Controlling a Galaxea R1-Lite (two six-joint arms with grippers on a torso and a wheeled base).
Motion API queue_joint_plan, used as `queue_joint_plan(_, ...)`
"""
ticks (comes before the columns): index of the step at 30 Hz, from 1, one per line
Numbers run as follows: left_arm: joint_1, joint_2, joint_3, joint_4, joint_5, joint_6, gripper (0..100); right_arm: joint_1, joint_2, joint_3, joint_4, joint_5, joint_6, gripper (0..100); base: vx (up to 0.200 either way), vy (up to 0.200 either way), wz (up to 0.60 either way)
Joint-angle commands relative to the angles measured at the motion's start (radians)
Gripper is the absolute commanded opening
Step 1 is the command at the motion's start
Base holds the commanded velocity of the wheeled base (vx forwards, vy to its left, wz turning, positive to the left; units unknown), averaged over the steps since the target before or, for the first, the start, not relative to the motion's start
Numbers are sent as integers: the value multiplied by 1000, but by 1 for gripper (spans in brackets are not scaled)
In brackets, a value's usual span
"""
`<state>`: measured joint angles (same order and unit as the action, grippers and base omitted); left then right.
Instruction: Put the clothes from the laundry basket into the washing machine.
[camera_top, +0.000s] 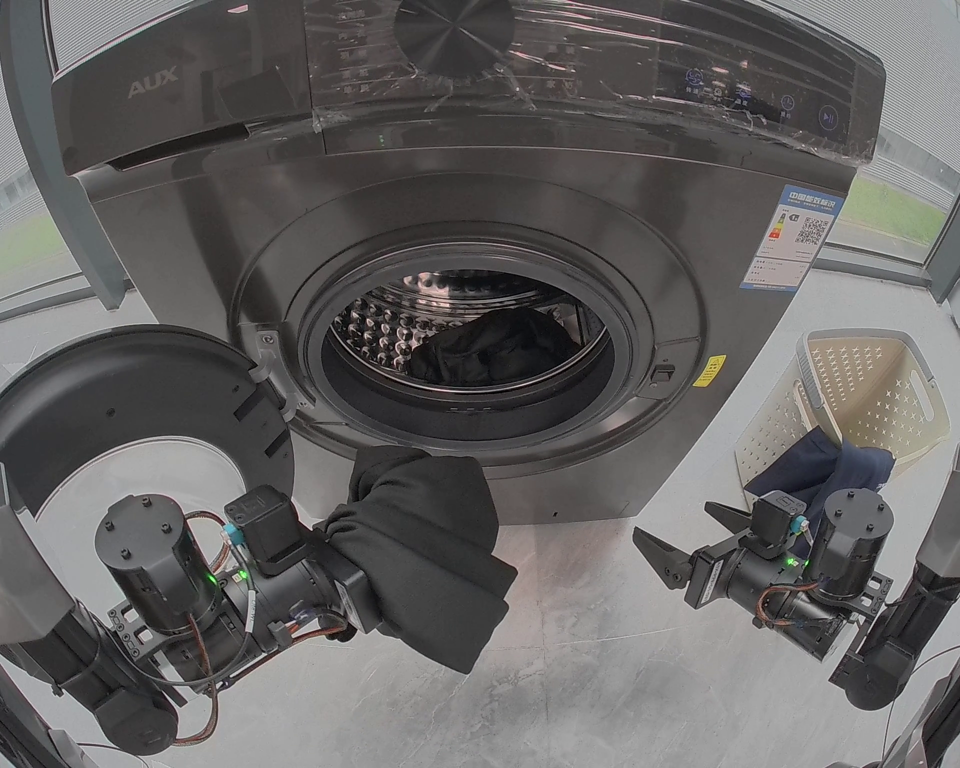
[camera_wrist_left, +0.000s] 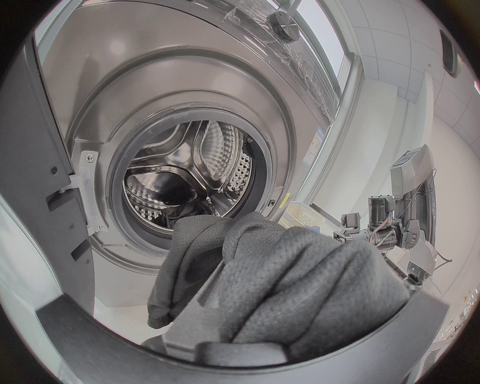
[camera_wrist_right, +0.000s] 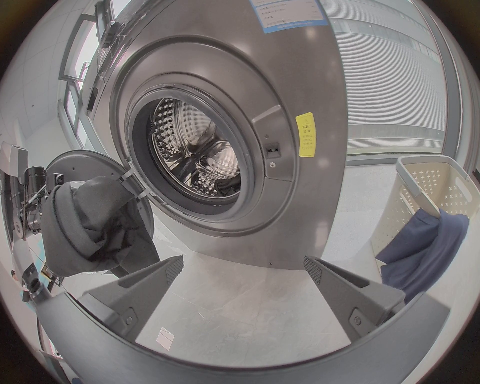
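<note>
From the head view we see the washing machine (camera_top: 200, 230) with its door (camera_top: 120, 400) swung open to the left, and a dark bundle (camera_top: 495, 345) lying low in the drum (camera_top: 390, 320). Below the opening, the left gripper (camera_top: 360, 590) holds a black garment (camera_top: 430, 550) that drapes over its fingers and hangs above the floor (camera_top: 600, 640). The garment is just in front of the machine's lower rim and not yet inside. On the right, the right gripper (camera_top: 690, 545) is spread wide and holds nothing. Behind it the laundry basket (camera_top: 880, 390) stands upright on the floor beside the machine, with a navy garment (camera_top: 820, 475) spilling from its mouth. From the left wrist view, the black garment bunches over the gripper and covers the lower part of the drum opening. The ribbed steel drum shows above it, and the right arm is farther off. From the right wrist view, the two fingers stand well apart with bare floor between them. This view also shows a yellow sticker (camera_wrist_right: 306, 135) beside the door latch. The navy garment hangs over the basket's rim, and the black garment hangs in front of the open door.
</note>
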<state>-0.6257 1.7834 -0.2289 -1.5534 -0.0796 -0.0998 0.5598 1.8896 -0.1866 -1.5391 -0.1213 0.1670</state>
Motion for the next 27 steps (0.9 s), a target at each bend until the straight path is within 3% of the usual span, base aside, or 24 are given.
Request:
queue_joint_plan(1,1,2,-1,-2,1,-1,0,2,3,-1,-1,0,0,100,0,0,0)
queue_joint_plan(14,6,5,-7,-2,1,-6,0,2,3,1,-1,0,0,100,0,0,0)
queue_joint_plan(20,1,7,-3,-4,1,-5,0,8,3,3,-1,-1,2,100,200,0,0)
queue_joint_plan(27,-2,11,3,-2,1,-1,0,9,3,3,-1,0,6,100,0,0,0)
